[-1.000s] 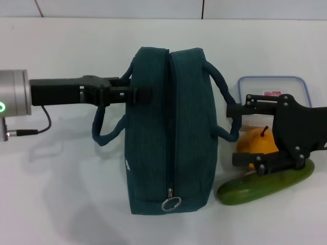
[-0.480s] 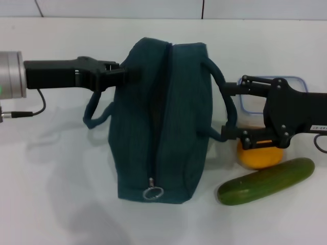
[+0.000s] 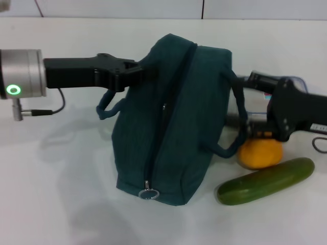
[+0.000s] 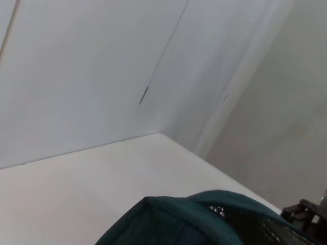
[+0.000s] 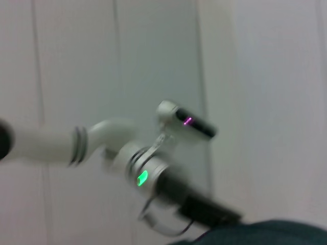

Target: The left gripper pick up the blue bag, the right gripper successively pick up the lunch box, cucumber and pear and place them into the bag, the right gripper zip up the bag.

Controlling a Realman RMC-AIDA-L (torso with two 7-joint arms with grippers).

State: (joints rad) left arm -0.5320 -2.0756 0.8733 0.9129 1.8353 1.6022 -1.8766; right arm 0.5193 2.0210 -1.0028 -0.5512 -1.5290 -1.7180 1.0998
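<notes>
The blue bag stands tilted on the white table, zipper open, with its ring pull at the near end. My left gripper is shut on the bag's far left upper edge, next to the left handle, and lifts that side. My right gripper is open, its fingers straddling the bag's right handle. The pear lies just under the right gripper. The cucumber lies in front of it. The lunch box is mostly hidden behind the right gripper. The bag's top shows in the left wrist view.
The table's far edge meets a white wall. A cable hangs from the left wrist. The right wrist view shows the left arm with its green light and a strip of the bag.
The left gripper has lifted the bag's left side and moved right, tipping the bag toward the right. The right gripper has moved toward the back, still at the right handle.
</notes>
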